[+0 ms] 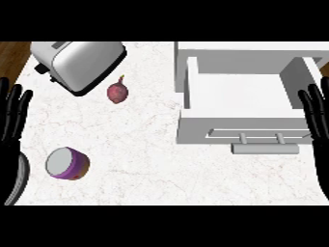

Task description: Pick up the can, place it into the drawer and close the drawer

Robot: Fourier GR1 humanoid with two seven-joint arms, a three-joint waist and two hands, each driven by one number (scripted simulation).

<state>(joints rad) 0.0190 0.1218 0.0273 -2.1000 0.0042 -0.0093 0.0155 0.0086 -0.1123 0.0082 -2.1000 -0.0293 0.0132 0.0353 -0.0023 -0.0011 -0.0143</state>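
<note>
Landmark: open white drawer [249,103], pulled out toward the viewer on the marble counter [159,159], its handle [265,148] on the near side
Can: purple can [67,164] with a pale lid, standing upright on the counter well to the left of the drawer and nearer the viewer than its front
Can axis: seems to run upright from the lid on top to the base below
Left hand: left hand [2,125] at the far left edge, fingers straight and up, holding nothing, resting
Right hand: right hand [328,120] just right of the drawer, fingers straight and up, holding nothing, resting
Key relation: the can stands just right of the left hand and slightly nearer the viewer; the left hand is much the nearer one, the right hand is across the drawer from it
Other things: toaster [81,60] and a small reddish root vegetable [117,91], both left of the drawer, farther away than the can
Task stage: judged not yet begun; can not in the drawer
</note>
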